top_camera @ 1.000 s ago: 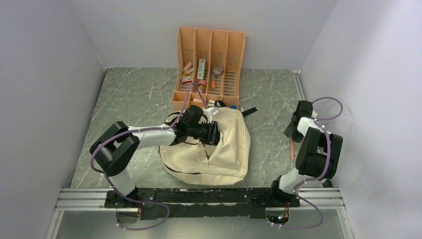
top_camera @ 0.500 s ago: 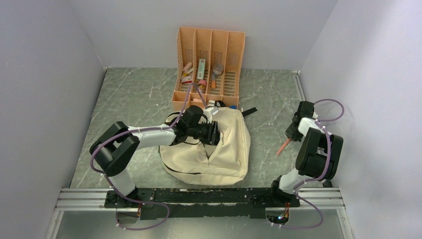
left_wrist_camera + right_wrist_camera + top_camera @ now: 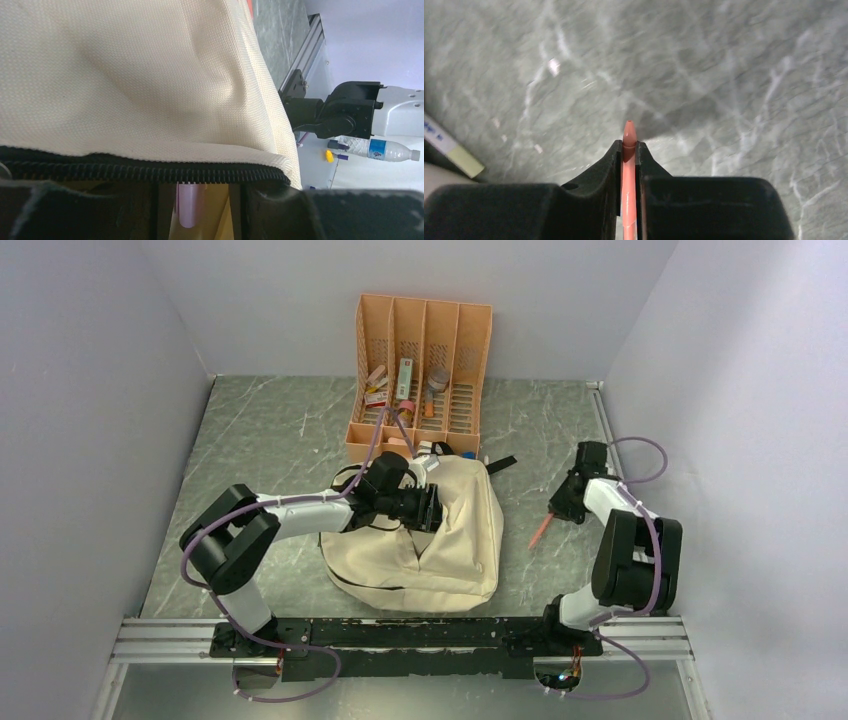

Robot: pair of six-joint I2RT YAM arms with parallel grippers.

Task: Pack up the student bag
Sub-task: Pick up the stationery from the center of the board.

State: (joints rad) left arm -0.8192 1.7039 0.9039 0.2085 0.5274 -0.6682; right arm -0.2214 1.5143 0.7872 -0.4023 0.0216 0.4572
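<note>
The student bag (image 3: 440,540), cream fabric with black zipper trim, lies slumped in the middle of the table. My left gripper (image 3: 428,508) is at its open top edge. In the left wrist view the bag (image 3: 150,75) fills the left and middle of the frame and its zipper edge lies across the tips of my left gripper (image 3: 197,200), whose jaws stand apart. Between them a lilac item (image 3: 189,205) shows inside the bag. My right gripper (image 3: 565,505) hangs right of the bag, shut on a salmon pen (image 3: 540,530). The pen (image 3: 628,132) pokes out past my right gripper (image 3: 628,150).
An orange slotted desk organiser (image 3: 420,370) with several small items stands at the back, just behind the bag. A black strap (image 3: 500,462) trails from the bag's far right corner. A pale labelled item (image 3: 449,147) lies at the left edge of the right wrist view.
My right gripper shut on the pen that lay on the table, lifted it and carried it left toward the bag. The left arm and the bag have stayed put.
</note>
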